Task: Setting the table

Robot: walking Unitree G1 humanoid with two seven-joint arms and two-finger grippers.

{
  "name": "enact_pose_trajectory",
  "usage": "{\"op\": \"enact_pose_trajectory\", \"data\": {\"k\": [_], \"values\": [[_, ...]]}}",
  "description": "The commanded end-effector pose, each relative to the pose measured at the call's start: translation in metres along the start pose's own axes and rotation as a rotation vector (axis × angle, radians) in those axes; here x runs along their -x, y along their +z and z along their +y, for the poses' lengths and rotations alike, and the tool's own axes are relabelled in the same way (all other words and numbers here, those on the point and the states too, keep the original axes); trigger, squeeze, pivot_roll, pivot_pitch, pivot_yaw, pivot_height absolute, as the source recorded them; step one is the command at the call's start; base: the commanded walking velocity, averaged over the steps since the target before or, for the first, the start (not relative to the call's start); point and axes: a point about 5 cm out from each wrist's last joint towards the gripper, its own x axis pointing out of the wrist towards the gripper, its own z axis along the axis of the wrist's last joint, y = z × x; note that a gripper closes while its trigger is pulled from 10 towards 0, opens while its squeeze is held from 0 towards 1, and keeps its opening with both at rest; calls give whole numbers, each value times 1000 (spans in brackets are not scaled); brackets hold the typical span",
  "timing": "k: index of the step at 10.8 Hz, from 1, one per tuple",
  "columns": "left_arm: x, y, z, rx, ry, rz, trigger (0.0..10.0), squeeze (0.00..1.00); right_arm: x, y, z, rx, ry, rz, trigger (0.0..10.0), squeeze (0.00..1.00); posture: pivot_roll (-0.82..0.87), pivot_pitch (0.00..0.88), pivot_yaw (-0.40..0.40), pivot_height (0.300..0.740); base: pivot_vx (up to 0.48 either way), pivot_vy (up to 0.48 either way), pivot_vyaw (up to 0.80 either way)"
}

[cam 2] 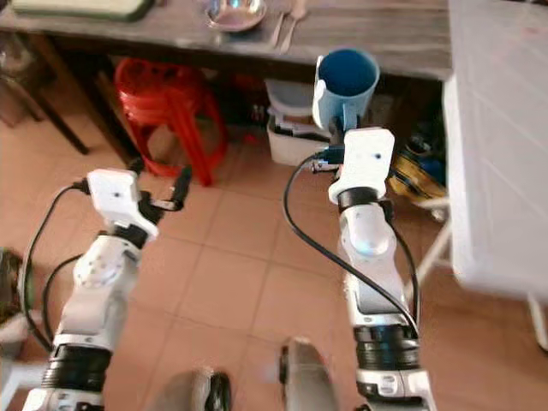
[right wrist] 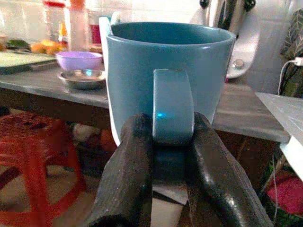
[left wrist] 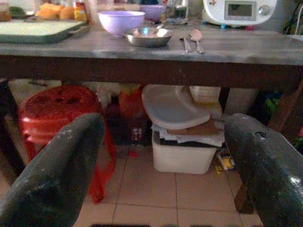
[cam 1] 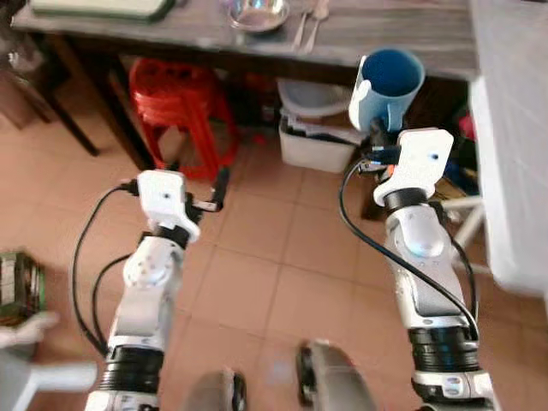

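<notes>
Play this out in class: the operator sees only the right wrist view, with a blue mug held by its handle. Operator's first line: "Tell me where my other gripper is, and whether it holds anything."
Observer: The left gripper is out over the tiled floor, short of the table, its fingers apart with nothing between them.
Operator: Is the mug over the table yet?
Observer: The blue mug in the right gripper is at the table's front edge, upright.
Operator: What is under the table ahead of me?
Observer: A white bin with a loose lid on it stands beside the red stool.
</notes>
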Motion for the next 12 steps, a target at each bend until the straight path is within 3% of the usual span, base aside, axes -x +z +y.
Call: {"op": "enact_pose_trajectory", "data": {"k": [1, 5, 7, 12], "values": [[1, 1, -1, -28, -11, -2, 10000, 0, -1, 8, 2, -5, 3, -40, 10000, 0, -68, 175, 50, 740, 480, 0, 0], [3, 2, -6, -13, -32, -16, 10000, 0, -3, 8, 4, 21, 5, -42, 10000, 0, -64, 177, 50, 740, 420, -71, 0], [4, 3, -6, -10, -28, -17, 10000, 0, -4, 9, 5, 25, 7, -50, 10000, 0, -62, 183, 48, 740, 382, -287, -800], [8, 2, -5, -1, -32, -18, 10000, 0, -6, 14, 9, 50, 33, -77, 10000, 0, -62, 184, 40, 740, 343, 0, 0]]}}
